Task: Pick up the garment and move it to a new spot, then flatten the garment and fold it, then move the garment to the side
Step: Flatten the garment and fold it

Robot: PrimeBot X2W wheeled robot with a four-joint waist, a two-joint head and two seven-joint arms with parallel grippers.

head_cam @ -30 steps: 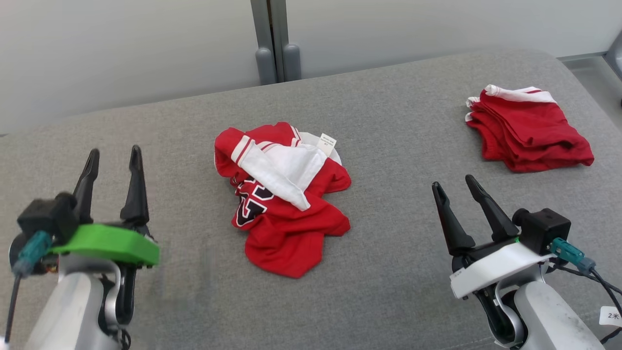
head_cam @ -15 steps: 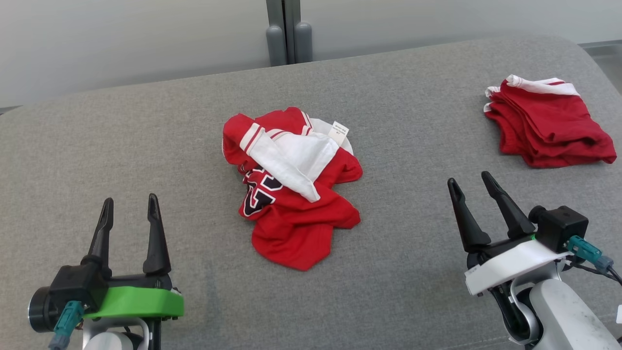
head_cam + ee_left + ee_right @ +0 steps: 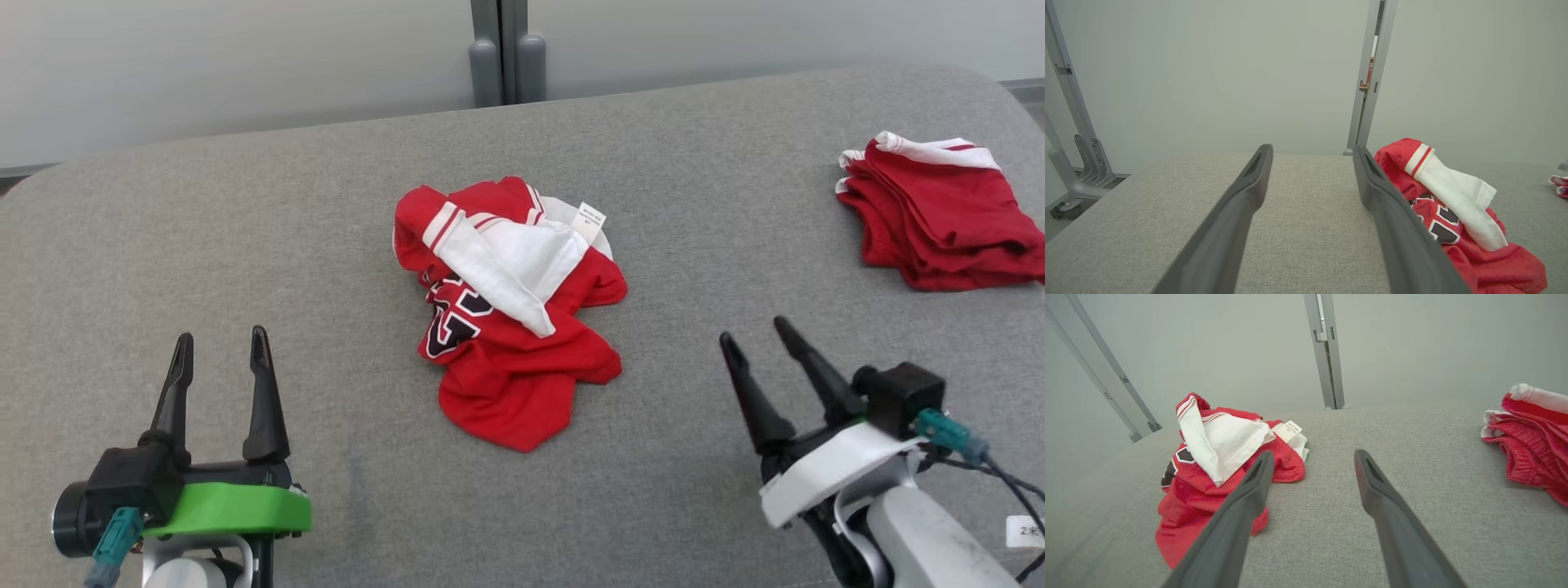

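Observation:
A crumpled red and white garment (image 3: 510,310) with dark lettering lies bunched in the middle of the grey padded surface (image 3: 245,229). My left gripper (image 3: 219,336) stands open at the lower left, well clear of it, nothing between its fingers. My right gripper (image 3: 756,328) is open at the lower right, a little apart from the cloth's right edge. In the left wrist view the garment (image 3: 1453,212) lies to the right of my left gripper (image 3: 1312,149). In the right wrist view the garment (image 3: 1216,457) sits left of and beyond my right gripper (image 3: 1312,455).
A second red garment (image 3: 939,216), folded, lies at the far right of the surface, also in the right wrist view as a red pile (image 3: 1531,437). A grey post (image 3: 506,49) and pale wall stand behind the far edge. Bare grey fabric surrounds the crumpled cloth.
The head camera has shifted, so the whole scene sits further right. The left gripper has dropped lower in view; the right gripper has moved slightly left and down. Both stay open.

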